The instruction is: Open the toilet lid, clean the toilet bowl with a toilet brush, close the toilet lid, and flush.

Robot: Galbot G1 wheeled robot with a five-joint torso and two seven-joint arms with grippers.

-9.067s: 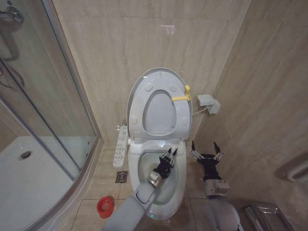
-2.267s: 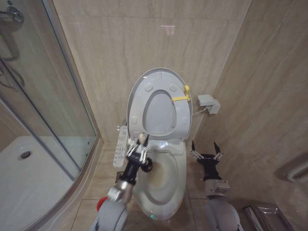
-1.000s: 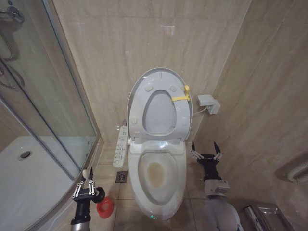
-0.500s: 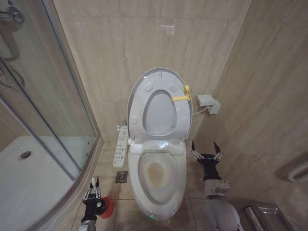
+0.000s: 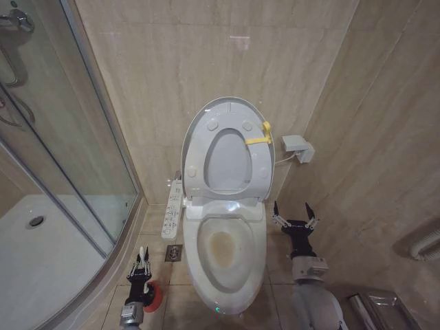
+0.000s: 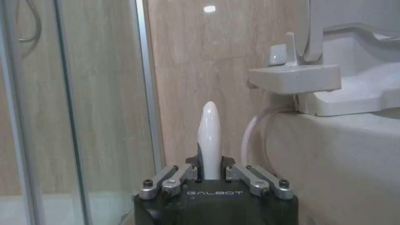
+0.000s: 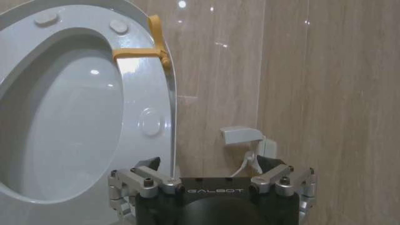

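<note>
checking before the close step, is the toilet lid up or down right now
Up. The toilet lid stands raised against the wall with the seat, bumpers facing out, leaving the stained toilet bowl uncovered.

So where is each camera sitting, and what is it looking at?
Head view: high on the robot, looking down at the toilet bowl, the raised toilet lid, the left tool by the red cup holder and the right tool.
Left wrist view: low beside the toilet, facing the wall; its own tool grips the toilet brush handle.
Right wrist view: facing the lid; its own open tool shows.
Shared: the lid and its yellow strap appear in the head and right wrist views.
</note>
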